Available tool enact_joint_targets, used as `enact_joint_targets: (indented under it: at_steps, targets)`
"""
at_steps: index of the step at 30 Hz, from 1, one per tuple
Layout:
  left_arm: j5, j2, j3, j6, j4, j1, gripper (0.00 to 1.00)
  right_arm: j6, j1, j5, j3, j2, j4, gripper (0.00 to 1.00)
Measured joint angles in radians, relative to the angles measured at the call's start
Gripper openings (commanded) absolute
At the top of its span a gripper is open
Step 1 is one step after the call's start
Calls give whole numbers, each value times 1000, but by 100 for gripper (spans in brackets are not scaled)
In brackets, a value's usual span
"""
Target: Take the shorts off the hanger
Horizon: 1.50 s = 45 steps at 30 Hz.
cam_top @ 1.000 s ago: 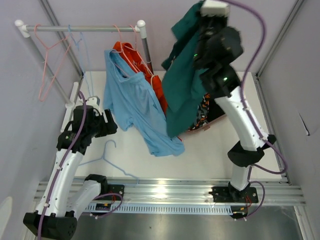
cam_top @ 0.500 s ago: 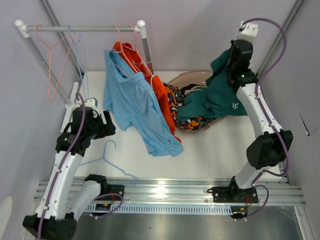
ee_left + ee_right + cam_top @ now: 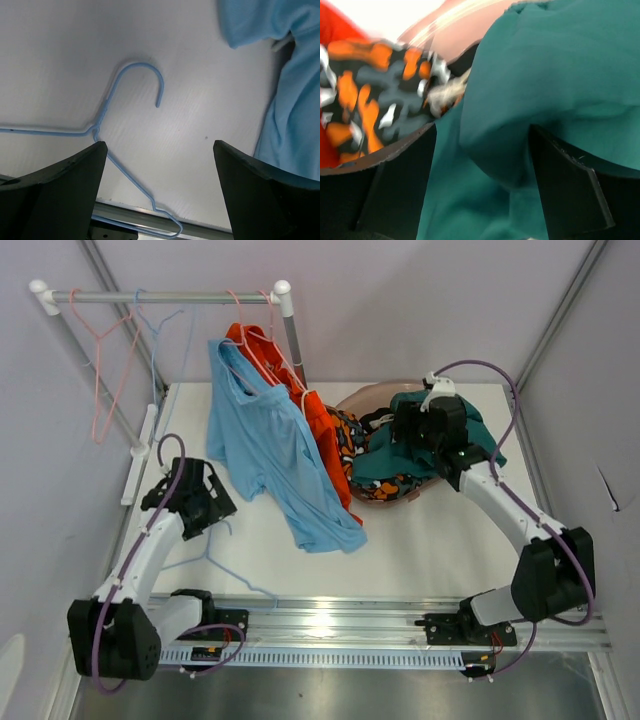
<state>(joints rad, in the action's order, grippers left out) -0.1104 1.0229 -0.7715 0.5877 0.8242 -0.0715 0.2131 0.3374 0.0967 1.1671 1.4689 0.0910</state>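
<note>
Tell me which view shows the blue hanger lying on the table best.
Left wrist: the blue hanger lies close below, hook and neck sharp against the white table, one shoulder running off frame. Top external shows it small and thin, partly behind the left arm. Right wrist does not show it.

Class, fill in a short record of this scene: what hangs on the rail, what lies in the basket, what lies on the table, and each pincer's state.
On rail: light blue shorts, orange shorts
In basket: teal shorts on top, patterned shorts beside them
On table: blue hanger, bare
Left pincer: open, above the blue hanger
Right pincer: open, teal shorts bulging between its fingers
</note>
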Motion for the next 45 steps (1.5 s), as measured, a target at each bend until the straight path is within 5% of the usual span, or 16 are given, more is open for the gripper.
enact_joint_targets:
  at_steps: [7,13,20,35,45]
  targets:
    - [2,199,-1,-3,-90,168,88,50,-43,-49,-154,-208,4,81]
    - [17,340,0,-66,-163,203,82,79,-110,-108,-204,-340,0,81]
    - [53,407,0,-132,-202,207,54,98,-139,-138,-208,-344,-14,81]
    - [9,520,-67,-229,-169,212,45,147,-184,-193,-288,-315,-66,80]
    - [13,652,-202,-260,-118,214,0,198,-224,-242,-361,-315,-125,80]
